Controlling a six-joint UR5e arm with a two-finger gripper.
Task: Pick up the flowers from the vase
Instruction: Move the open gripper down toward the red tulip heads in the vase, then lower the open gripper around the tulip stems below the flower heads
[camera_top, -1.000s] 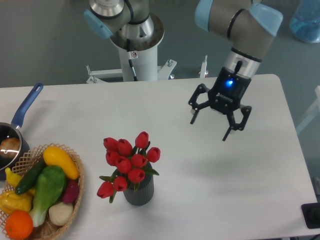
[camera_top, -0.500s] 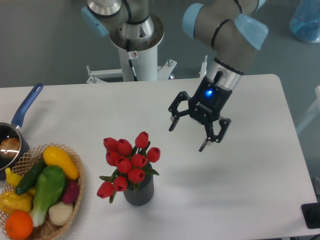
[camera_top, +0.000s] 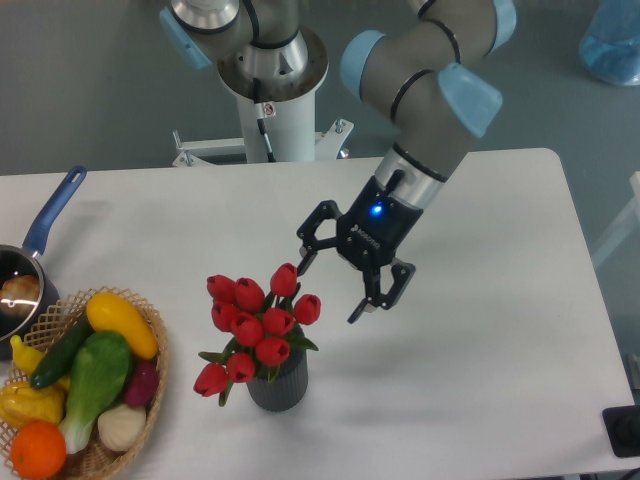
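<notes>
Currently the gripper (camera_top: 329, 292) hangs above the white table (camera_top: 480, 330), fingers spread wide, holding nothing, just right of and slightly above the flowers (camera_top: 255, 325). One fingertip (camera_top: 303, 265) sits close to the topmost tulip, touching or not I cannot tell. Flowers stand upright in the vase (camera_top: 278, 385), near the table's front edge, left of centre. Wicker basket (camera_top: 110, 450) with vegetables sits at the front left corner; a blue-handled saucepan (camera_top: 30, 265) lies behind it at the left edge.
</notes>
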